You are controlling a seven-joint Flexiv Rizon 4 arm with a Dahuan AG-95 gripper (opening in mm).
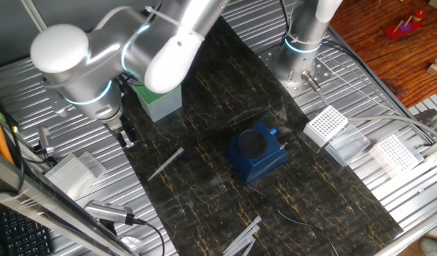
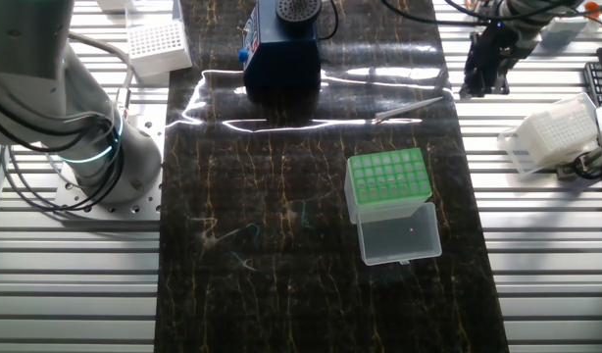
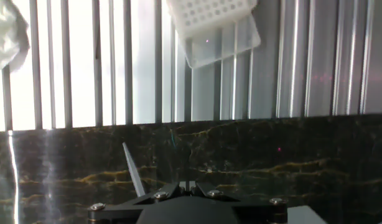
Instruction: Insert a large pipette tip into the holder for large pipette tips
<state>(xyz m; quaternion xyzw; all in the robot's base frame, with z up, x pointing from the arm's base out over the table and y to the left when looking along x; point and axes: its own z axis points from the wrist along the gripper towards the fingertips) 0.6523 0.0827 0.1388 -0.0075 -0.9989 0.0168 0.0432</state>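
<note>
The large pipette tip [image 1: 166, 163] lies flat on the black mat, a thin whitish cone; it also shows in the other fixed view [image 2: 410, 108] and in the hand view [image 3: 134, 170]. The holder [image 2: 387, 178], a pale box with a green hole grid, stands on the mat with its clear lid [image 2: 400, 238] open in front; in one fixed view the arm partly hides the holder [image 1: 160, 102]. My gripper [image 1: 126, 135] hangs over the mat's edge, apart from the tip and near the holder. It also shows in the other fixed view [image 2: 482, 71]. In the hand view its fingertips [image 3: 185, 185] meet, holding nothing.
A dark blue block with a round black top [image 1: 257, 152] stands mid-mat. White perforated racks sit on the ribbed metal table [image 1: 326, 125], [image 1: 393, 152], [image 1: 67, 173]. Several loose tips [image 1: 241, 236] lie at the mat's near edge. A second arm's base [image 1: 304, 43] stands behind.
</note>
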